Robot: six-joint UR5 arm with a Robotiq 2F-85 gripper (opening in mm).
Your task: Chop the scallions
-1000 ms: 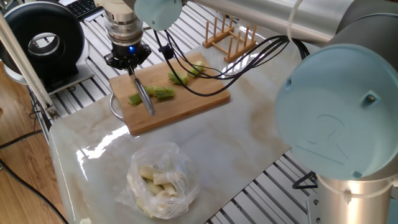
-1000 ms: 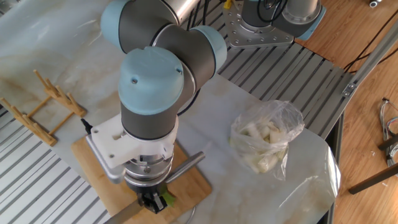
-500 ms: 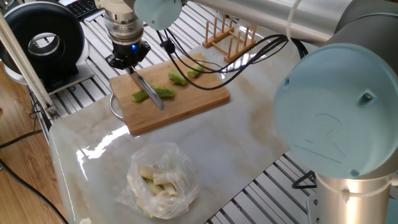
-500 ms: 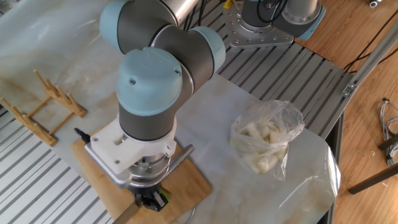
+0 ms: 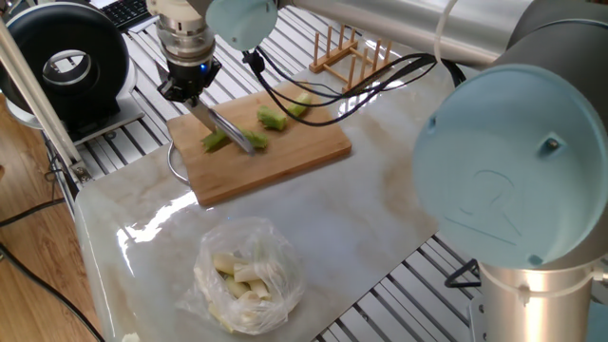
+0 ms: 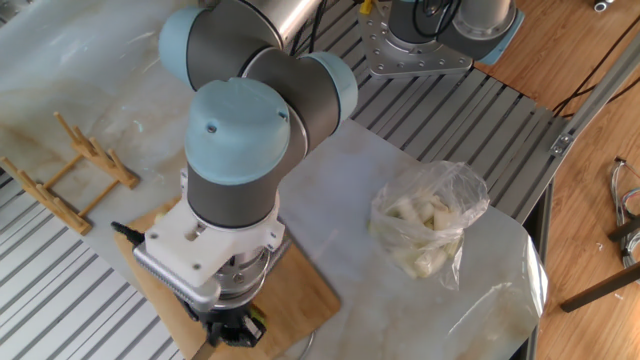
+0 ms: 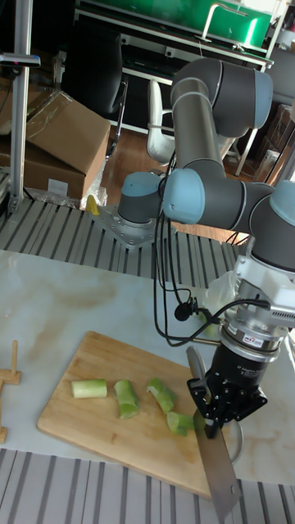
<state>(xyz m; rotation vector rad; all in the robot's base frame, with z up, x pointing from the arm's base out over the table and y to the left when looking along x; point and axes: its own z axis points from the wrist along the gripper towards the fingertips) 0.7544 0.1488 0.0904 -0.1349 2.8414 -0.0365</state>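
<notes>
1. The black two-finger gripper (image 7: pixel 215 423) points down over the near end of the rectangular bamboo cutting board (image 5: pixel 294 157), its jaws clamped on the handle of a grey steel kitchen knife (image 5: pixel 226 127); the handle itself is hidden between the fingers, so I judge the grip from the blade sticking out below.

2. The blade slants out and away from the jaws, low over the board. Held this way, its edge can come down across the stalk rather than along it.

3. The scallions (image 7: pixel 125 397) lie on the board as short light-green chunks, four in the tall fixed view: one pale piece farthest from the jaws, two in the middle, and one just beside the blade near the jaws.

4. That nearest chunk (image 7: pixel 179 422) looks next in line for a cut; whether the blade touches it I cannot tell.

5. A clear plastic bag of pale whitish pieces (image 5: pixel 248 276) rests on the marble tabletop (image 5: pixel 380 199), well away from the jaws and apart from the chopping.

6. A wooden dish rack (image 5: pixel 350 49) stands beyond the board's far end.
</notes>
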